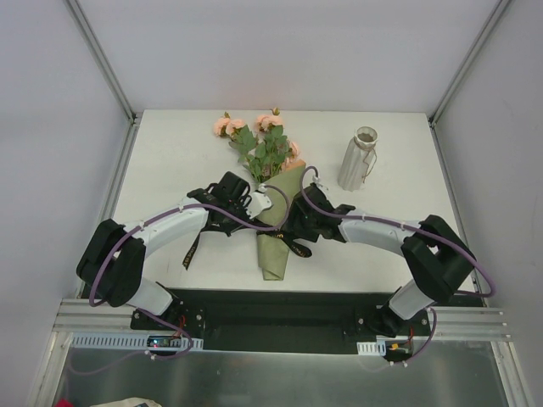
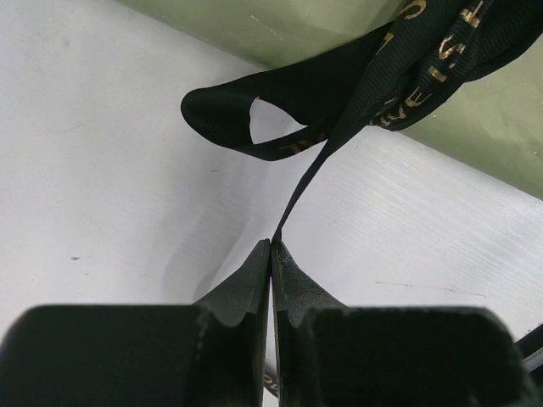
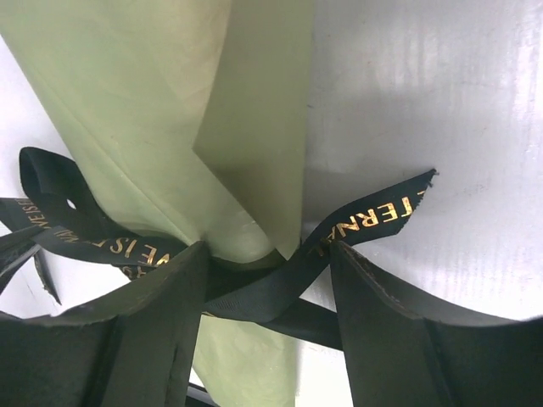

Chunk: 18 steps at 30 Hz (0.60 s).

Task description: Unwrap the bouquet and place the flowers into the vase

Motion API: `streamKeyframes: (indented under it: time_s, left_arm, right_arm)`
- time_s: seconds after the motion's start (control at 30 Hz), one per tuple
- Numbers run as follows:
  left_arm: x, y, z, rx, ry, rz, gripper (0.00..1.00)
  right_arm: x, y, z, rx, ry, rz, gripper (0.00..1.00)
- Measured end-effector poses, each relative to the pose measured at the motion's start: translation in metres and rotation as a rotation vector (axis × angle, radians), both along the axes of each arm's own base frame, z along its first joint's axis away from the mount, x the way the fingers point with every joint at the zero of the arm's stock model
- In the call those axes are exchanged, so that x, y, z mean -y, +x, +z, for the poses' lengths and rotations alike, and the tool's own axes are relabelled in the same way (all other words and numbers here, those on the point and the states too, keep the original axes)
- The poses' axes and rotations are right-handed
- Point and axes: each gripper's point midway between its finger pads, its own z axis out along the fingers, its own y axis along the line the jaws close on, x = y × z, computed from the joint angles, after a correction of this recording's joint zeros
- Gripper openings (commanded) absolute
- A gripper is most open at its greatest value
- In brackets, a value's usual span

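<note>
- Reading the ribbon [image 3: 373, 216] first: it is black woven tape printed with gold capitals. On the tail with a frayed, slanted end, "TERNA" can be made out in the right wrist view. Much of the other lettering is upside down or too skewed to read.
- No writing shows on the vase [image 1: 355, 161] or on the paper.
- The bouquet [image 1: 273, 254] lies flat near the middle of the white table [image 1: 170, 161], between the two arms. Its long axis runs near to far, with the pointed tip of the cone toward the arm bases and the blooms toward the far edge.
- The roses [image 1: 229, 125] are peach-pink, with green leaves [image 1: 267, 153] fanning out of the cone's open mouth.
- The paper cone [image 3: 153, 110] is smooth, matte olive-green, with one sheet edge overlapping another in a long straight fold.
- The vase stands upright to the right of the bouquet, apart from it. It is a pale, slim cylinder with a narrower round neck and a thin cord hanging at its side.
- The left gripper [image 2: 271, 250] is clenched, its dark fingers pressed together on a thin strand of ribbon that rises taut to a loop lying on the table beside the paper.
- The right gripper [image 3: 267, 246] is released, its jaws standing apart on either side of the ribbon crossing over the cone and clamping nothing.
</note>
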Motion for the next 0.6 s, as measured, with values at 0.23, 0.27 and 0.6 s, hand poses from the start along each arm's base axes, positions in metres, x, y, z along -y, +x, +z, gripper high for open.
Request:
streamKeyframes:
  time_s: [0.23,0.27,0.6]
  left_arm:
    - [-0.002,-0.001,-0.002,-0.002,0.006,0.001,0.02]
    - [-0.002,-0.001,-0.002,-0.002,0.007,0.001,0.02]
    - [-0.002,-0.001,-0.002,0.000,0.009,0.002,0.02]
  right_arm:
    - [-0.009,-0.007,0.004,0.002,0.021,0.021,0.41]
    - [-0.010,-0.008,0.006,0.005,0.025,0.023,0.37]
    - [-0.014,-0.009,0.020,0.029,0.054,0.022,0.01]
